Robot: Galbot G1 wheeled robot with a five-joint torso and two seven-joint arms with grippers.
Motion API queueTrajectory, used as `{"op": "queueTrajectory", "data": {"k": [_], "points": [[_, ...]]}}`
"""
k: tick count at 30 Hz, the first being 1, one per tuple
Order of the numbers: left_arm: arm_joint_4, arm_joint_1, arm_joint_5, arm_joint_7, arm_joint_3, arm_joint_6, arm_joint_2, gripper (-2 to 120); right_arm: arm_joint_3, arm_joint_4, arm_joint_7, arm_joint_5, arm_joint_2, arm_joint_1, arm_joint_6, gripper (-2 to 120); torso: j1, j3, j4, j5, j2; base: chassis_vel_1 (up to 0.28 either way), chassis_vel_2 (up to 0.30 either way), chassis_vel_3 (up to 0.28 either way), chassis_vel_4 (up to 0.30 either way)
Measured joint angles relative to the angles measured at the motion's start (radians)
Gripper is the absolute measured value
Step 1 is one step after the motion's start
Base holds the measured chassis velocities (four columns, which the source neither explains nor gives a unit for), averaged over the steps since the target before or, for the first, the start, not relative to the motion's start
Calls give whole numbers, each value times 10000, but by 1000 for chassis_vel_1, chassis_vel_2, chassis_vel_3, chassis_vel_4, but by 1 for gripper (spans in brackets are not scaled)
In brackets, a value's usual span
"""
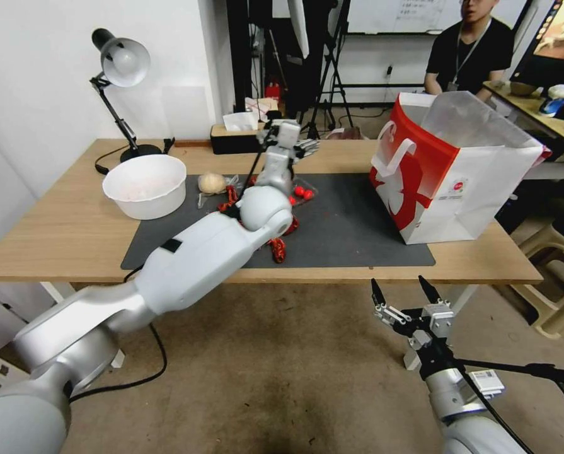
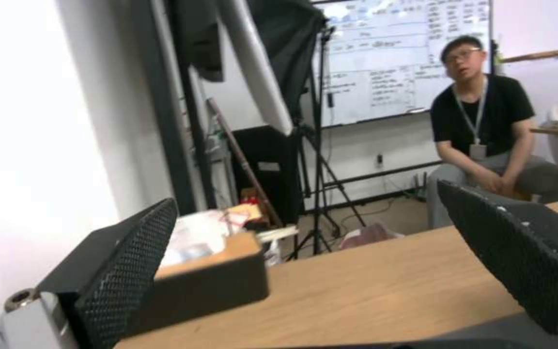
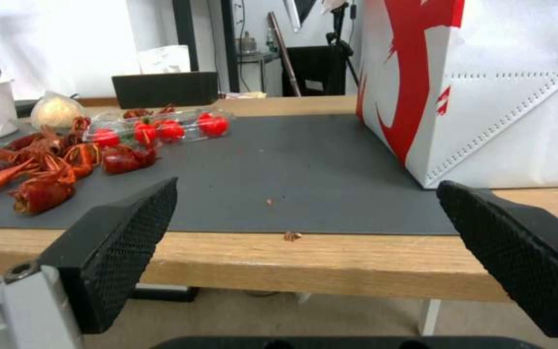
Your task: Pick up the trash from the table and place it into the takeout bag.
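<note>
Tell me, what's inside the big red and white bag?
The takeout bag stands open on the table, with a clear plastic liner poking out the top. Its walls hide whatever lies inside.

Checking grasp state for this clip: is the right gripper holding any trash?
No, the right gripper hangs open and empty in front of the table edge.

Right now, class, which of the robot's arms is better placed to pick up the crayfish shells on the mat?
Left, probably. The left gripper is open above the table, near the crayfish shells. The right gripper, also open, hangs just off the table's front edge, nearer the bag.
</note>
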Motion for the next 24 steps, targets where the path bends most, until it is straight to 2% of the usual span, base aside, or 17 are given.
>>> {"op": "queueTrajectory", "data": {"k": [1,5,6,8,9,11,17,24], "points": [[0,0,0,0,0,0,0,100,0,0,0,0,0,0,0,100,0,0,0,0,0,0,0,0,0],[-929,1221,4,134,-779,-301,934,100,-6,0,1,12,-10,29,0,100,1,0,1,-1,0,0,0,0,0],[-929,1221,4,134,-779,-301,934,100,-6,0,1,12,-10,29,0,100,1,0,1,-1,0,0,0,0,0],[-1657,2429,1,404,-1685,-509,1739,100,-36,0,3,14,-15,48,-3,100,0,0,5,-1,0,0,0,0,0],[-1657,2429,1,404,-1685,-509,1739,100,-36,0,3,14,-15,48,-3,100,0,0,5,-1,0,0,0,0,0],[-2092,3294,86,549,-2424,-726,2155,100,-41,42,12,9,-17,34,-17,100,1,0,2,1,0,0,0,0,0],[-2989,5005,398,597,-3701,-812,2537,100,-35,70,17,2,-35,12,-21,100,-1,0,2,-1,0,0,0,0,0],[-3252,6241,648,751,-4603,-951,2986,100,-127,37,17,-58,-36,4,-21,100,1,1,3,2,1,0,0,0,0]]}}
